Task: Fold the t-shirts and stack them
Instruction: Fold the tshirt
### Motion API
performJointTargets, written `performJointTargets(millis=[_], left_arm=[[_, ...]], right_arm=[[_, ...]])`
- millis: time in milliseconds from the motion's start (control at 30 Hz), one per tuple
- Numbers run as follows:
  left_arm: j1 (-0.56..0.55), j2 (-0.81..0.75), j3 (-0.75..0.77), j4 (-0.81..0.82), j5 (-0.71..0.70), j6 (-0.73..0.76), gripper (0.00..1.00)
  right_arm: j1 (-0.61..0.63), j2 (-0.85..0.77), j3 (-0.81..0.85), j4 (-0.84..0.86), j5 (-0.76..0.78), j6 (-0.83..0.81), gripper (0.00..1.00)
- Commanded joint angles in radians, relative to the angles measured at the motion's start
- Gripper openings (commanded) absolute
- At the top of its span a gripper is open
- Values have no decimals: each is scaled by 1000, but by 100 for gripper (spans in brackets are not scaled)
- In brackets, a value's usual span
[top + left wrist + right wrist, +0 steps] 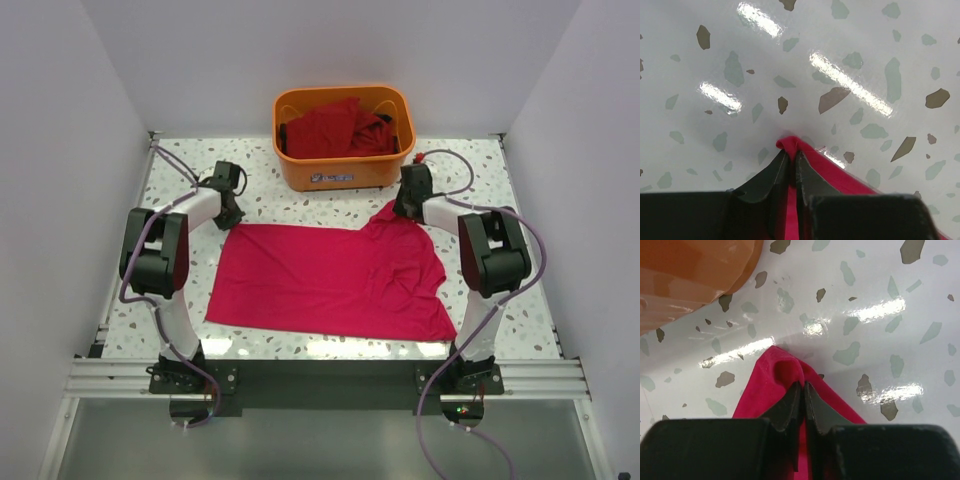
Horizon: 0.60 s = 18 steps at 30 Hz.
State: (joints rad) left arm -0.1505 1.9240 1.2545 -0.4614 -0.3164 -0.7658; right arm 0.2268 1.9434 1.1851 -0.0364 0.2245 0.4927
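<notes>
A bright crimson t-shirt [330, 280] lies spread on the speckled table. My left gripper [231, 213] is shut on its far left corner, and the pinched cloth [790, 145] shows between the black fingers in the left wrist view. My right gripper [405, 208] is shut on the far right corner, which is lifted a little, and the cloth [785, 370] bunches at the fingertips in the right wrist view. Darker red shirts [335, 128] lie heaped in the orange basket [345, 172].
The orange basket stands at the back centre, close to the right gripper; its wall shows in the right wrist view [690, 275]. White walls enclose the table on three sides. A metal rail [320, 378] runs along the near edge.
</notes>
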Motion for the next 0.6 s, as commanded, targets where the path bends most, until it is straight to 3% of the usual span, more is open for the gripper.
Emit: performJointTargets(millis=[0, 233, 567], left_arm=[[6, -16, -29, -13, 46, 10, 14], [6, -88, -49, -2, 82, 33, 13], [3, -285, -203, 52, 109, 48, 13]], right_arm=[[9, -64, 24, 15, 42, -34, 6], [25, -227, -59, -3, 72, -98, 1], [35, -538, -298, -98, 53, -82, 0]])
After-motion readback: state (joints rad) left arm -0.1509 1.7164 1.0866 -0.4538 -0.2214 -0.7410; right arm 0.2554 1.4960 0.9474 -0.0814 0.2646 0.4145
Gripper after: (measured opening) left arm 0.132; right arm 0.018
